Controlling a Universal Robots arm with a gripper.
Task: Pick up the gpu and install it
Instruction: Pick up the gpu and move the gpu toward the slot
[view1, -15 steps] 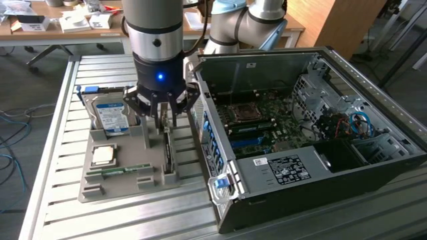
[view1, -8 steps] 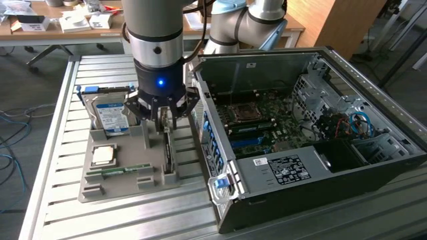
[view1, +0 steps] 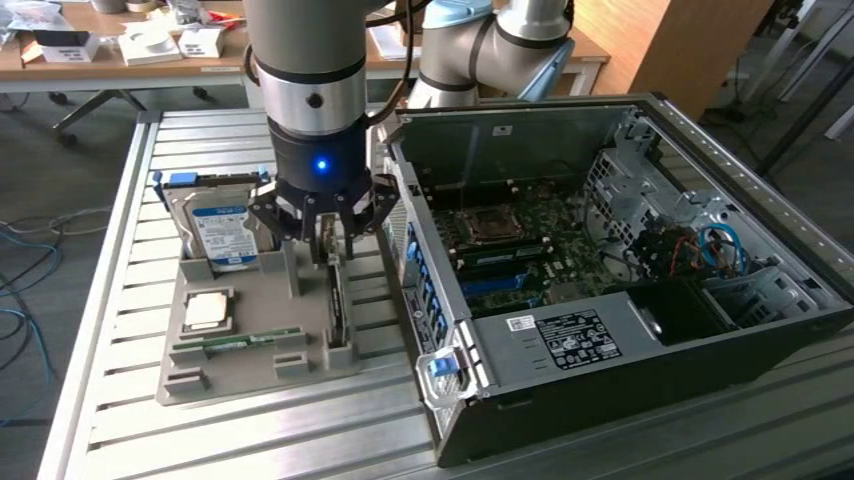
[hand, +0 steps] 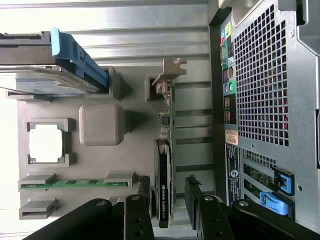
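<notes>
- Hard drive (view1: 220, 228): stands upright at the far-left end of the grey tray (view1: 254, 365), seen from the exterior view.
- gpu (view1: 336, 300): stands edge-on in the tray's right-hand slot, not yet lifted.
- My gripper (view1: 330, 238): spread wide and straddling the gpu, holding nothing (a gap shows on either side).
- Computer case (view1: 601, 280): open-sided, just right of the tray.

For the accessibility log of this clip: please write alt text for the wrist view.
The open pincer straddles the graphics card, which stands on edge in a grey holder tray. The tray also holds a hard drive, a chip and a memory stick; a computer case stands beside it.
</notes>
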